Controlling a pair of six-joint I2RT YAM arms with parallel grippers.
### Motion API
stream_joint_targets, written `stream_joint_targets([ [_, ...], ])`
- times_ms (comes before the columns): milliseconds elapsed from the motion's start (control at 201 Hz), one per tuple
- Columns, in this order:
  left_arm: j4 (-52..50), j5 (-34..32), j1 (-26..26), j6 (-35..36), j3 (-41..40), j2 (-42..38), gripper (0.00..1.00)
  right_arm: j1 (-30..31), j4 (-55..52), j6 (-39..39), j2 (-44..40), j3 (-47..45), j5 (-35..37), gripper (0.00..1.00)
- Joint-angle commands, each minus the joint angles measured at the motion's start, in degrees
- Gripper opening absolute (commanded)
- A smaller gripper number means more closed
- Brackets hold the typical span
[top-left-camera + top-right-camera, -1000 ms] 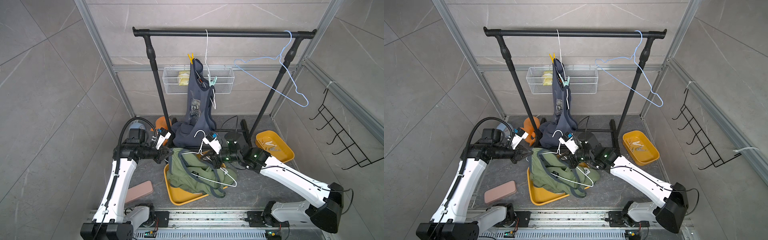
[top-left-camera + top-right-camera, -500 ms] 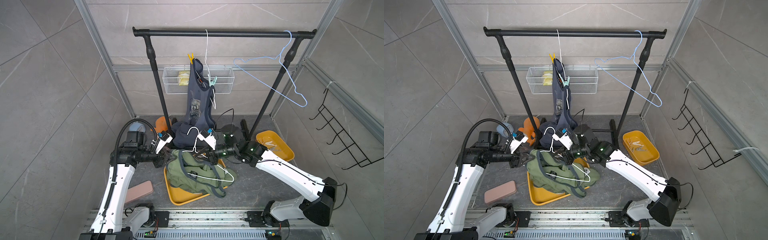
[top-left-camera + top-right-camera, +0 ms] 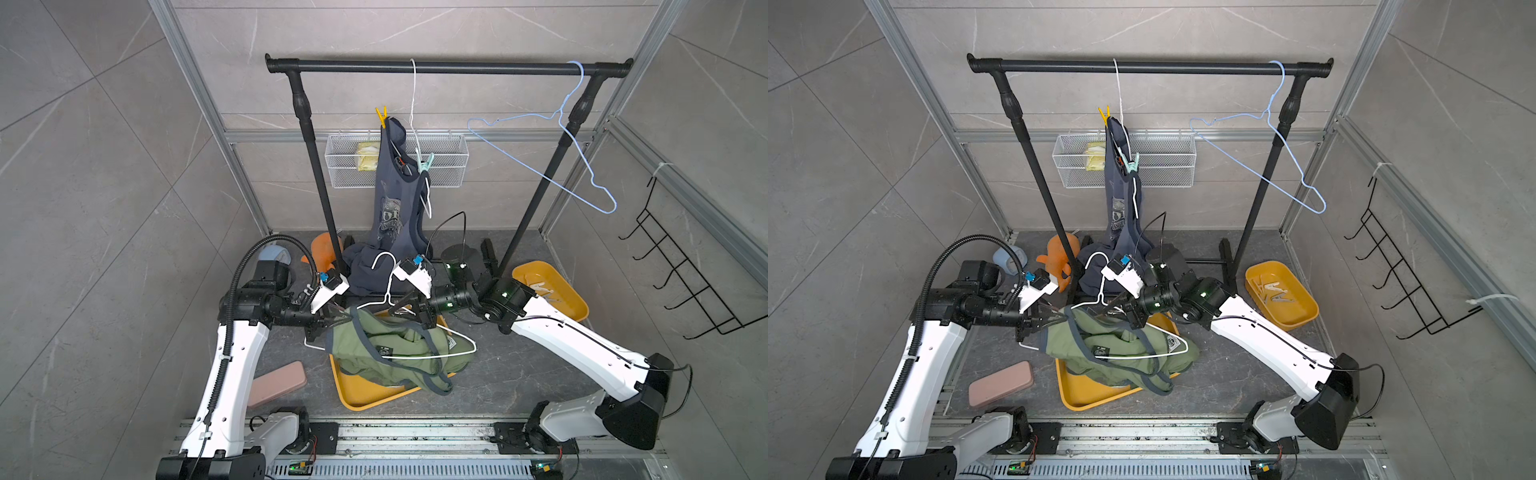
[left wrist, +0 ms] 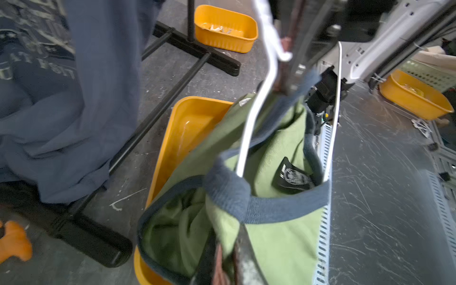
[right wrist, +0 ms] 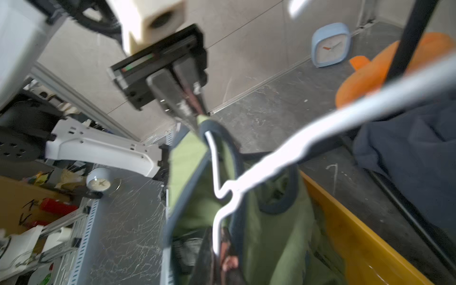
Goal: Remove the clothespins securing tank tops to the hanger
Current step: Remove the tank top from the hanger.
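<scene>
**A:** Both arms are in on the green top [image 3: 386, 349]. The left claw [image 3: 338, 320] is clenched on the trimmed edge at the shoulder. The right claw [image 3: 395, 308] is clenched on the shoulder wire of the hanger [image 4: 254, 123], just beside the neck.

**B:** One on the wire, one on the cloth. Why?

**A:** My read is that the right one holds the hanger up and steady so the left can tug the strap along the wire. The top is bunched and half draped into the tray [image 3: 357, 395] beneath, so if it slides free it lands there.

**B:** Any pin on that top?

**A:** None I can spot. The wrist views are blurred and the folds hide much of the wire, so it could be off already or tucked under.

**B:** And the pins we can see?

**A:** The yellow pin [image 3: 381, 115] sits at the upper strap of the blue top [image 3: 392, 208], and the mint pin [image 3: 426, 161] is lower on the other strap. That top hangs from the rack [image 3: 449, 66] with its hem pooled on the floor. Loose pins lie in the bin [image 3: 569, 291] beside the right arm, well apart from the tray.

**B:** So the job's far from done.

**A:** I'd say so, because those two look untouched. The risk right now is that a hard pull twists the thin wire in the right claw's grip.
</scene>
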Motion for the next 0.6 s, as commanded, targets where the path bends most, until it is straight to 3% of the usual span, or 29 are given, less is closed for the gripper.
stream_joint_targets([
  [0, -3.2, 3.9, 0.5, 1.4, 1.7, 0.3, 0.00, 0.8, -0.4, -1.3, 1.7, 4.1, -1.6, 0.00],
  [60, -3.5, 4.1, 0.5, 1.6, 2.0, 0.2, 0.00, 0.8, -1.5, -1.8, 2.9, 5.6, -1.6, 0.00],
  [249, -2.1, 2.7, 0.5, 0.8, 2.6, -1.0, 0.00, 0.8, -3.4, -2.7, 5.1, 8.2, -1.4, 0.17],
  [393, 4.0, 0.0, 0.5, -3.2, 1.7, -1.8, 0.00, 0.8, -6.6, -3.9, 6.4, 10.5, 0.1, 0.00],
  [597, 17.5, -2.4, 0.5, -15.9, -0.6, -0.3, 0.00, 0.5, -10.5, -5.0, 6.2, 11.1, 7.0, 0.00],
])
